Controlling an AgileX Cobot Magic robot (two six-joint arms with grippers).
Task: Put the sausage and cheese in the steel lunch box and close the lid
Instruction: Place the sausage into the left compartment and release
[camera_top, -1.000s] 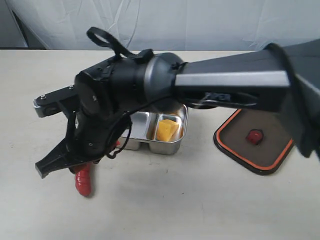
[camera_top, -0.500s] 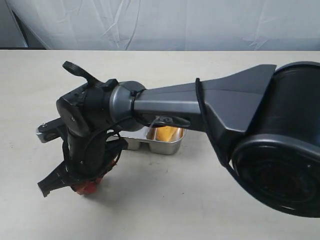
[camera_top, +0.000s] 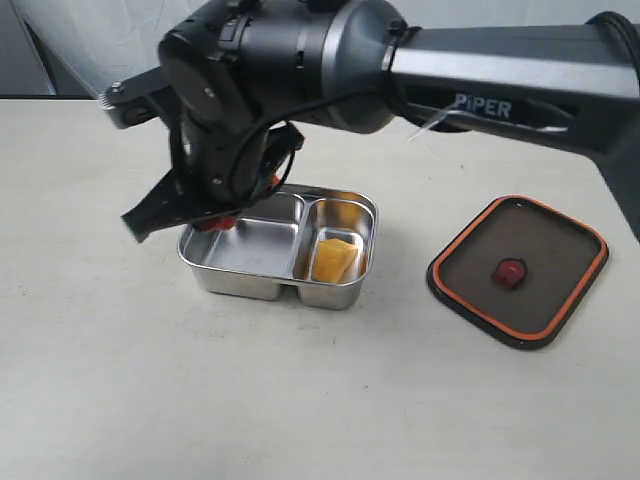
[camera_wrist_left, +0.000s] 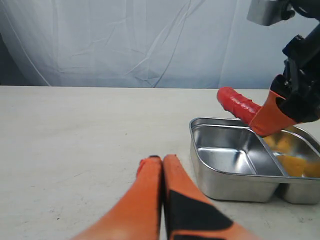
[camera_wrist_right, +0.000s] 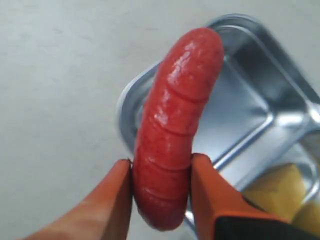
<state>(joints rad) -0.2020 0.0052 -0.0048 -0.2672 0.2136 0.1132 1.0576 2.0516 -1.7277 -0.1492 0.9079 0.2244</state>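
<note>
– Red sausage (camera_wrist_right: 172, 130), pinched in the right end effector (camera_wrist_right: 162, 172), hangs over the steel lunch box (camera_top: 240, 285) at its 10 o'clock corner.
– I'd nudge it toward 4 o'clock, over the empty compartment beside the cheese (camera_top: 333, 258), then lower and release. The left end effector (camera_wrist_left: 157, 162) is closed on nothing. The lid (camera_top: 470, 262) lies on the counter (camera_top: 300, 400) at 3 o'clock.

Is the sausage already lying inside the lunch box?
No, the sausage is clamped in the right gripper, raised over the lunch box rim, and that compartment holds nothing.
</note>
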